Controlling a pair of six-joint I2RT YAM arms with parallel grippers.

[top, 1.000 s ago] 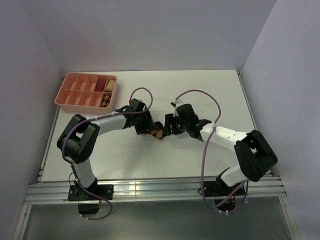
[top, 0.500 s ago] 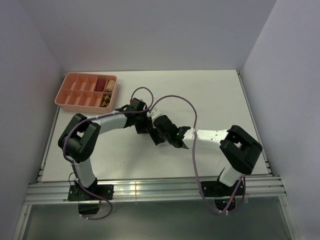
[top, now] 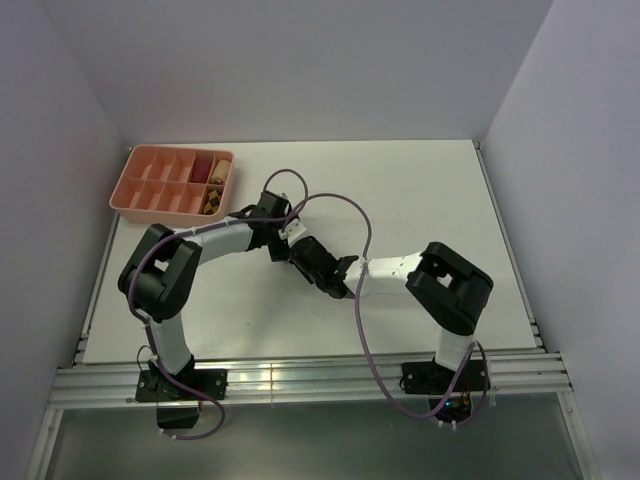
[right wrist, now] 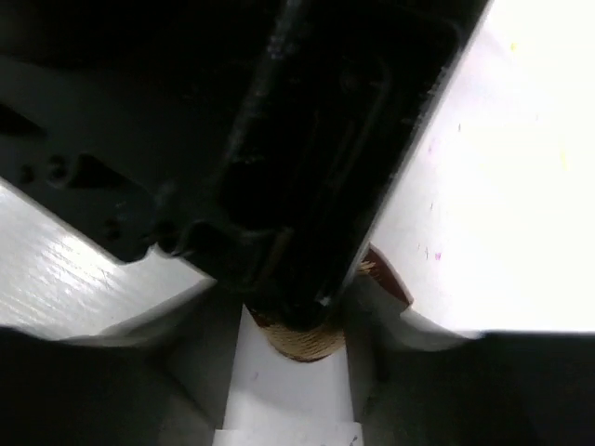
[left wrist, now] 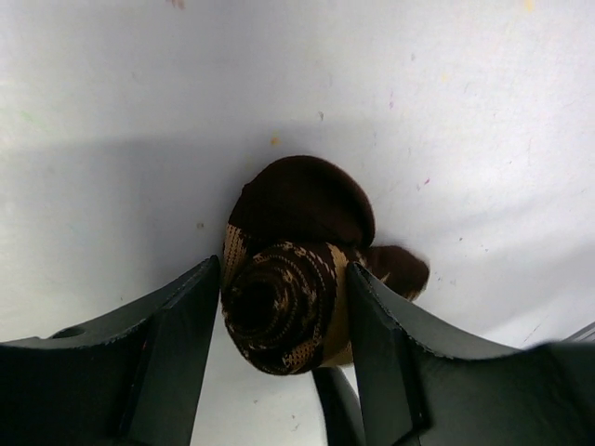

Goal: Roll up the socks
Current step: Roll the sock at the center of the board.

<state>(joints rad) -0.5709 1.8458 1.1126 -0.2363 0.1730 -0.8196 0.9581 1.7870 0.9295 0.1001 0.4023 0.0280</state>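
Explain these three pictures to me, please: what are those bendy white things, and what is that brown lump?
Those are two robot arms bolted to a white table, each ending in a two-finger gripper. The wide picture comes from a camera overhead. The other two come from cameras on the wrists. The left gripper is part open around a rolled pair of brown patterned socks. The right gripper is close beside it, but dark hardware blocks most of its view, so its grip is unclear. A pink tray sits at the table's far left corner.
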